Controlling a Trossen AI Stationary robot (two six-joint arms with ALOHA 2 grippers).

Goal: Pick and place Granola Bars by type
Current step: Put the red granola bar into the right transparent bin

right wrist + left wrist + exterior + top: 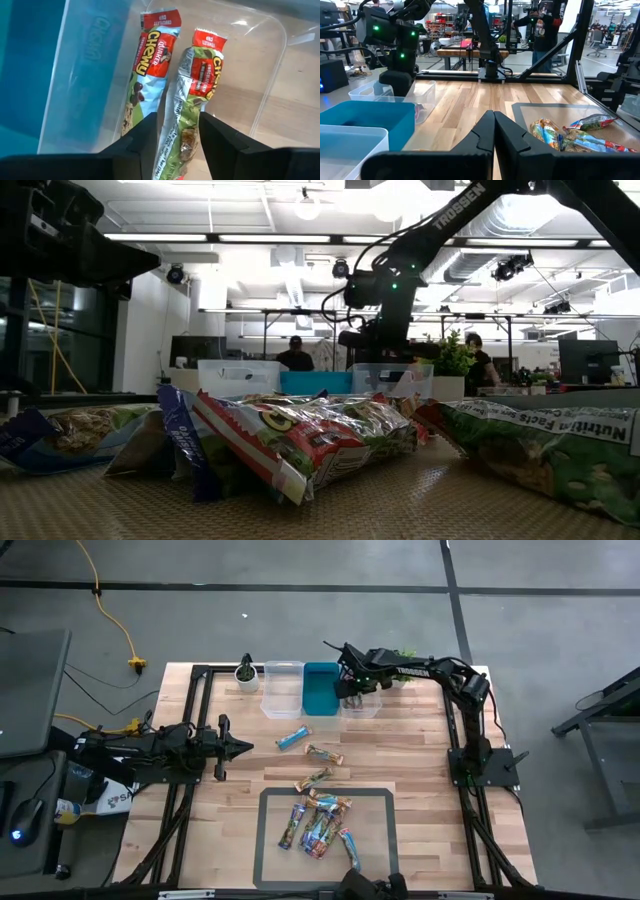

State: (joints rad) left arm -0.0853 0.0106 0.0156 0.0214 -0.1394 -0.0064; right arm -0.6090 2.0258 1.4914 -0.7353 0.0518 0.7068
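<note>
Right gripper – over the clear bin at the table's far edge, fingers parted around a green-wrapped granola bar; beside it lies a second bar. Left gripper – closed, waiting left.

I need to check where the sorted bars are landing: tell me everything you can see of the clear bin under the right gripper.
The clear bin is a see-through plastic tub with rounded corners and a raised rim, standing upright on the wooden table at the far edge, right beside the blue bin. Two red-topped Chewy bars lie lengthwise in it, side by side. The right gripper hangs above it, its jaws apart on either side of the second bar.
</note>
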